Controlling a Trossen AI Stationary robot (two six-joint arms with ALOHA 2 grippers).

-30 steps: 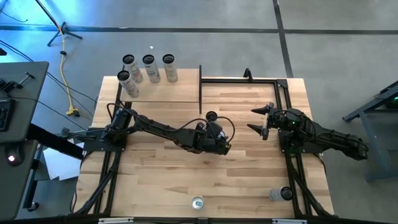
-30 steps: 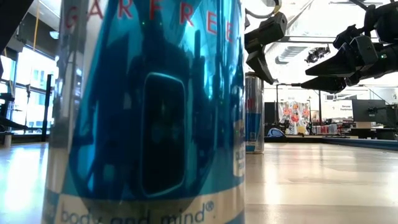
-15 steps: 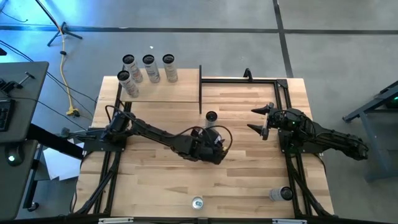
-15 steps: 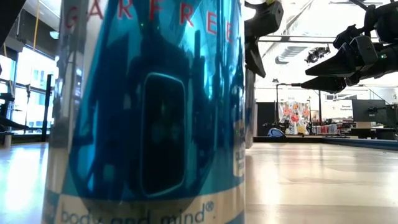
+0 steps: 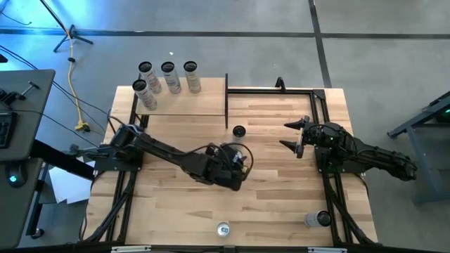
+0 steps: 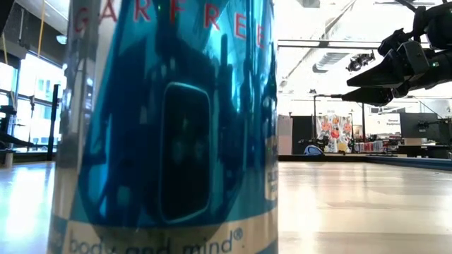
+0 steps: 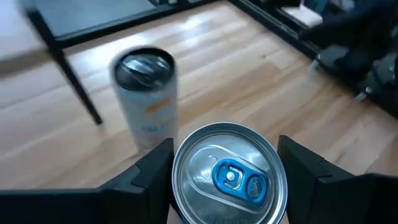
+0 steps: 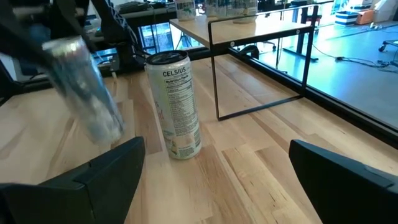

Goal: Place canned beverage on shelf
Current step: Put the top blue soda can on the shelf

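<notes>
On the far left of the table, the shelf already carries four cans, upright in a loose cluster at its back corner. That much of the stocking, I judge, is done.

At mid-table my left tool is clenched around a silver can; my left wrist view looks straight down on its blue pull tab between the two fingers. The can appears lifted and tilted, though I cannot tell how far it clears the boards. It is well apart from the shelf, so the carry and the set-down are both left to do.

Just beyond it a white can stands upright on the table beside the bare black frame, untouched.

To the right, my right tool hangs released, fingers spread wide, facing that white can and holding nothing.

Along the near edge two more cans wait: one at the centre, filling the low view, and one standing upright at the right.

By my count one can is in transit and three are not yet begun.
</notes>
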